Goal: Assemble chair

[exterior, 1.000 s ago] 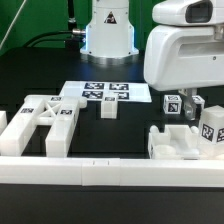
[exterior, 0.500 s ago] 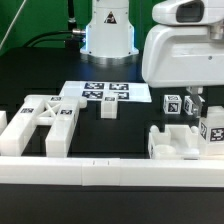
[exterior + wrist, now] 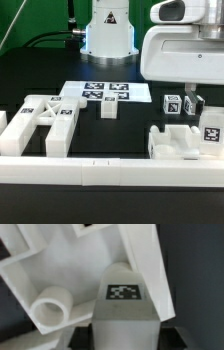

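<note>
My gripper [image 3: 207,116] is at the exterior view's right, shut on a short white chair post [image 3: 212,132] with a square tag. It holds the post upright in the corner of the white seat slab [image 3: 176,146]. In the wrist view the post [image 3: 125,303] fills the middle, gripped between my dark fingers [image 3: 82,335]. The slab's round socket [image 3: 50,309] lies to the left of the post. The cross-braced frame [image 3: 45,122] lies at the left. A loose post [image 3: 108,108] and a tagged block [image 3: 172,103] sit mid-table.
The marker board [image 3: 95,94] lies flat at the back centre. A long white border rail [image 3: 110,173] runs along the front edge. The robot base [image 3: 108,30] stands behind, with cables at the back left.
The arm has turned. The held post has turned about its own upright axis. Other parts have not moved.
</note>
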Tool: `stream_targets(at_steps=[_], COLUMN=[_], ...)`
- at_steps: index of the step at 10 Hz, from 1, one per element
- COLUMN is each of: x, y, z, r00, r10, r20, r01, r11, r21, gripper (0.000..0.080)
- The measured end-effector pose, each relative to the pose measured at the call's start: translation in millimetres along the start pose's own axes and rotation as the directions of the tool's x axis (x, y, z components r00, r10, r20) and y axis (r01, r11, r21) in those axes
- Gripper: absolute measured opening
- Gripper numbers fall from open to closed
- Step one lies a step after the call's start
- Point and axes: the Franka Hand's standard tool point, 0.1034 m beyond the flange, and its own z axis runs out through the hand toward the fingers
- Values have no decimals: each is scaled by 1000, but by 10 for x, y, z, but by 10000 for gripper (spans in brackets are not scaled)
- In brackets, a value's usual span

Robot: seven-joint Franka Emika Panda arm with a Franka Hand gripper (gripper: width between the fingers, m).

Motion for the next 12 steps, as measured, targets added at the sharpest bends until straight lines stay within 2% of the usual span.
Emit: stream_targets(at_steps=[2,5,6,7,8,9,10,12], x=[-16,-22,-20,-18,-12,-30,-33,5], y=[-13,-28,-28,-26,-16,-15,-12,22], z=[7,10,10,10,10,12,10,5], r00=[983,902,901,923,937,965,989,999], r10=[186,432,433,385,349,260,149,-49], r20=[4,4,5,5,5,9,12,17], r01=[-186,-432,-433,-385,-349,-260,-148,50], r11=[982,902,901,923,937,965,988,998], r21=[-14,-12,-11,-11,-12,-25,-31,-28], gripper=[282,284,377,377,514,514,625,642])
